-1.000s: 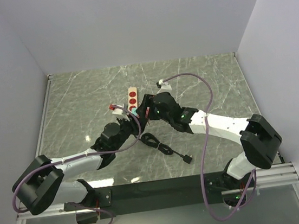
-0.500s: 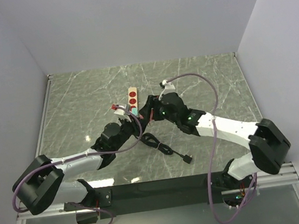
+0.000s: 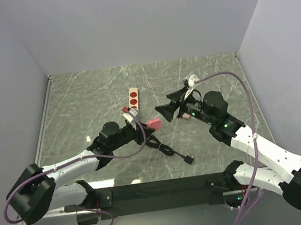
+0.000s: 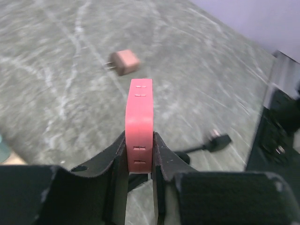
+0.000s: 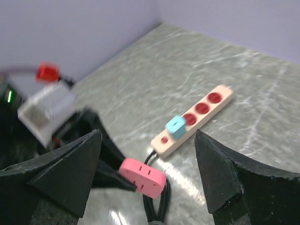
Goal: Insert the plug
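Pink adapter [image 4: 139, 112] now pinched in left claw [image 4: 139, 146], right claw [image 3: 170, 103] withdrawn, open

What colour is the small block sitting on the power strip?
Turquoise; the block on the power strip shows best in the right wrist view.

Pink adapter [image 4: 139, 124], teal plug [image 5: 176, 125], beige power strip [image 5: 165, 140] with red sockets [image 5: 202, 108] — table [image 3: 83, 99] grey-green, white-veined marble.
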`<state>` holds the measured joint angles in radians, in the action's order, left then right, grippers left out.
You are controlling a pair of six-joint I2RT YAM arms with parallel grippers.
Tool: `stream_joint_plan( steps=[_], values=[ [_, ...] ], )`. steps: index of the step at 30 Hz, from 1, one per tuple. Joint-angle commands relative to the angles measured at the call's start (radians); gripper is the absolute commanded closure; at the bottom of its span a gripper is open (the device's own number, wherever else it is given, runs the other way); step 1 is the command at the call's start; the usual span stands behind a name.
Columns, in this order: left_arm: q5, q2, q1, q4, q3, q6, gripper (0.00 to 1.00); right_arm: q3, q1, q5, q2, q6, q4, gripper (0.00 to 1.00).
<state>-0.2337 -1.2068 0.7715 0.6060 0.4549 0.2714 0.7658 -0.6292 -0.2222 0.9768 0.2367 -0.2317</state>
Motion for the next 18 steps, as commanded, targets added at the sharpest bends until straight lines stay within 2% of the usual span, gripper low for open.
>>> stream_joint_plan(
  steps=[1,2,8,12,18],
  values=[
    [-0.192,0.064,-0.003,-0.023,0.028,-0.075,0.99,-0.045,0.006,-0.254,-0.036,-0.148,0.028,0.13],
    [-0.263,0.079,-0.005,-0.037,0.033,-0.089,1.00,-0.049,0.008,-0.323,-0.049,-0.167,0.037,0.13],
    [-0.429,0.148,-0.003,-0.120,0.048,-0.118,1.00,-0.054,0.006,-0.479,-0.067,-0.223,0.133,0.15],
    [-0.475,0.199,-0.003,-0.138,0.045,-0.120,0.99,-0.020,0.005,-0.610,-0.030,-0.276,0.213,0.21],
    [-0.472,0.254,-0.005,-0.150,0.039,-0.121,1.00,0.010,-0.004,-0.655,0.036,-0.303,0.270,0.30]
  ],
)
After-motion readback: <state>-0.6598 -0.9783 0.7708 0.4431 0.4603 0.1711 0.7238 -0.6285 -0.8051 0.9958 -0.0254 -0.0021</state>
